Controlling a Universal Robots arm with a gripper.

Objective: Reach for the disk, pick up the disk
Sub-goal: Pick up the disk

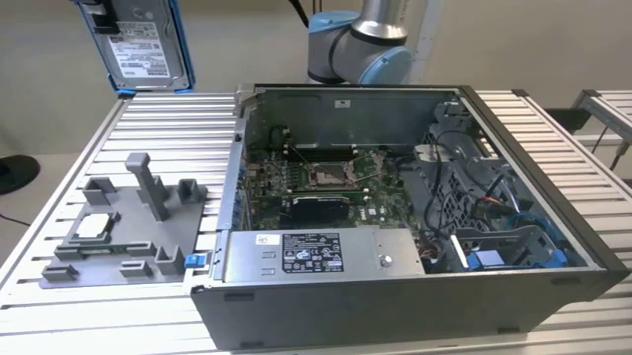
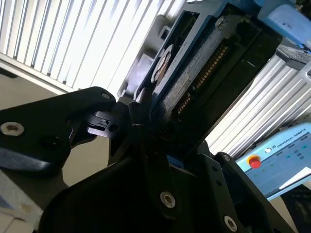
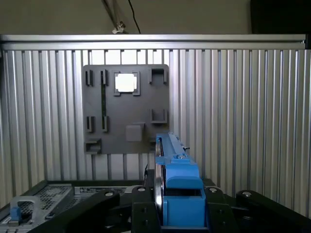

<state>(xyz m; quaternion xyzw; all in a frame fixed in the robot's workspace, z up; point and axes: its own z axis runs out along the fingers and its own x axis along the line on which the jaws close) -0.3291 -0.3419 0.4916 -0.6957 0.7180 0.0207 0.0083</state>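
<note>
Silver-grey disk [image 1: 144,46] is hanging upright, well above the grey fixture plate [image 1: 129,229]; your gripper [image 3: 178,213] is gripping it, fingers [image 3: 144,213] closing on its blue frame.

An open computer case [image 1: 395,310] stands on a slatted table [image 1: 168,126] beside a grey fixture plate [image 1: 148,240] bearing a chip [image 1: 96,226].

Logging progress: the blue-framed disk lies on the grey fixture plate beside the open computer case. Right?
No. The exterior view shows the disk aloft, off the fixture plate; in the first wrist view the gripper clamps it. The plate does sit beside the open computer case.
</note>
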